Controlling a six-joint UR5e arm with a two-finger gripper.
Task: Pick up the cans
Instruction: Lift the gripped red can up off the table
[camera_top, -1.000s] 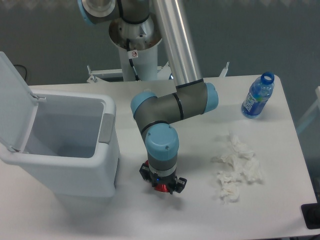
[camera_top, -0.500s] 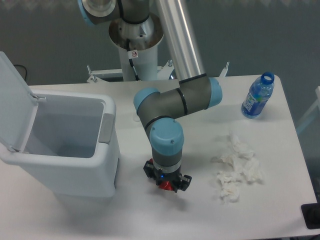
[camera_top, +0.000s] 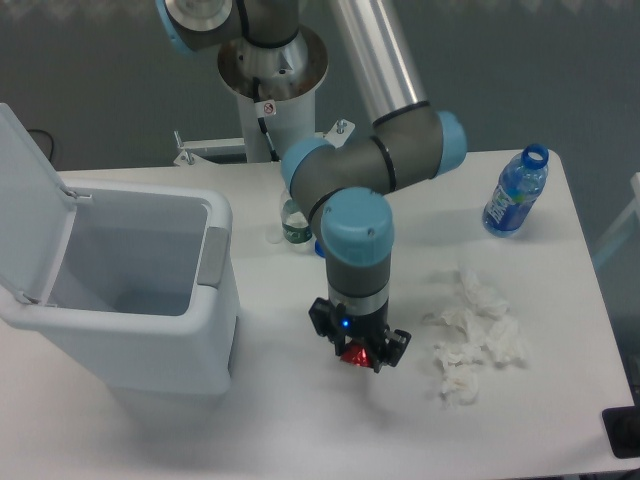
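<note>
The claw (camera_top: 357, 357) points straight down and is closed around the red can (camera_top: 354, 354), of which only a small shiny patch shows beneath the wrist. It sits above the white tabletop (camera_top: 300, 430), between the open bin (camera_top: 130, 290) and the crumpled tissues (camera_top: 475, 335). A blue bottle (camera_top: 515, 192) lies beyond the tissues.

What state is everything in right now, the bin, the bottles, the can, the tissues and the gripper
bin: lid up, open, nothing visible inside.
blue bottle: on the table, capped.
second bottle: mostly hidden behind the arm.
red can: in the gripper, largely hidden by it.
tissues: crumpled, loose on the table.
gripper: pointing down, closed on the red can.
</note>
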